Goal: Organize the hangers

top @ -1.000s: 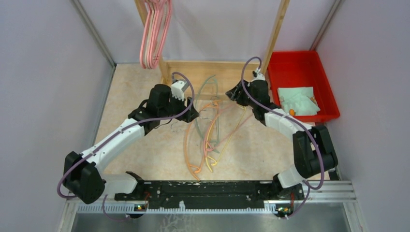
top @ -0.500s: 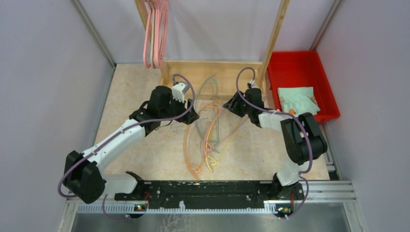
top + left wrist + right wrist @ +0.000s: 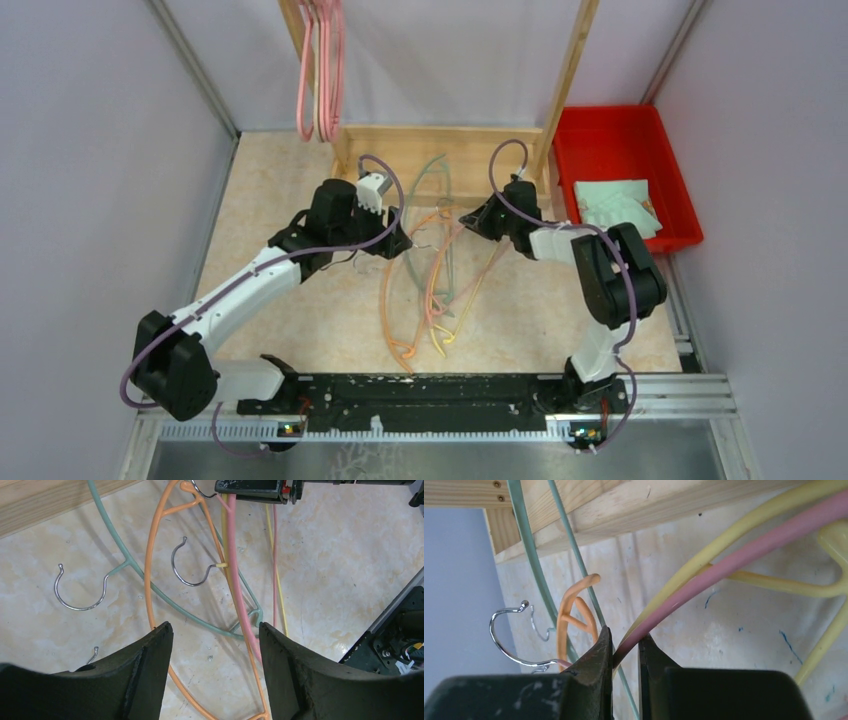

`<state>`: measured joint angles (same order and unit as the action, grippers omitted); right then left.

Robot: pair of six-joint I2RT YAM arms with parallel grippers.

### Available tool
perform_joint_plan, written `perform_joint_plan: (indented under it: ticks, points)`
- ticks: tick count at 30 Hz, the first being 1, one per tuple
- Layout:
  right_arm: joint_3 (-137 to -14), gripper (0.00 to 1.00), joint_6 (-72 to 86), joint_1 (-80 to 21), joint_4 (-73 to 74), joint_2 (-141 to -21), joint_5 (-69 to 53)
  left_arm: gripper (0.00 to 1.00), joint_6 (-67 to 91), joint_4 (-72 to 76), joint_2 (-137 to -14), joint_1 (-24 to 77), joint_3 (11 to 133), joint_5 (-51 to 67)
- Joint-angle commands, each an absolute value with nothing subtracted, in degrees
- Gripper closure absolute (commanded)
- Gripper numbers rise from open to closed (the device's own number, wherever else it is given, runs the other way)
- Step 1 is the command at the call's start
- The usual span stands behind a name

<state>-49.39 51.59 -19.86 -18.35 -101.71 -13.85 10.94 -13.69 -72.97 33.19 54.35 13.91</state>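
Note:
Several loose hangers [image 3: 432,290] in orange, pink, yellow and pale green lie tangled on the table between my arms. Three pink hangers [image 3: 320,70] hang from the wooden rack at the back. My right gripper [image 3: 468,217] [image 3: 625,647] is shut on the pink hanger [image 3: 724,565] near its hook, with a yellow hanger [image 3: 744,530] beside it. My left gripper [image 3: 400,238] [image 3: 215,630] is open and empty, low over the orange hanger [image 3: 150,580], the pale green hanger [image 3: 107,525] and the pink hanger [image 3: 235,570].
The wooden rack frame [image 3: 440,140] stands at the back, with its base bar [image 3: 649,505] just behind the pile. A red bin [image 3: 620,130] holding a pale green cloth [image 3: 615,210] sits at the back right. Grey walls close in both sides.
My right arm folded in and its gripper moved left and down onto the pile, closing on the pink hanger. The hanging pink hangers swung back to vertical. The left arm barely moved.

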Motion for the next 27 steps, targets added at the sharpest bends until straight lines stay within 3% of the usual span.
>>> perform_joint_plan:
  ticks: [1, 11, 21, 27]
  points:
    - [-48.7, 0.95, 46.3, -20.4, -20.9, -92.9, -13.0, 0.31, 11.0, -12.9, -72.4, 34.0, 54.5, 16.0]
    - [-44.7, 0.96, 47.0, -20.4, -16.0, -77.0, -9.8, 0.31, 10.7, -12.6, -70.8, 35.2, 55.5, 18.1]
    - [-40.0, 0.79, 52.3, -19.1, -25.4, -85.4, -19.2, 0.32, 11.0, -12.0, -72.1, 36.4, 55.8, 18.0]
    - [-41.6, 0.61, 52.1, -19.2, -25.9, -89.1, -20.2, 0.32, 11.0, -12.0, -72.1, 36.7, 55.8, 17.8]
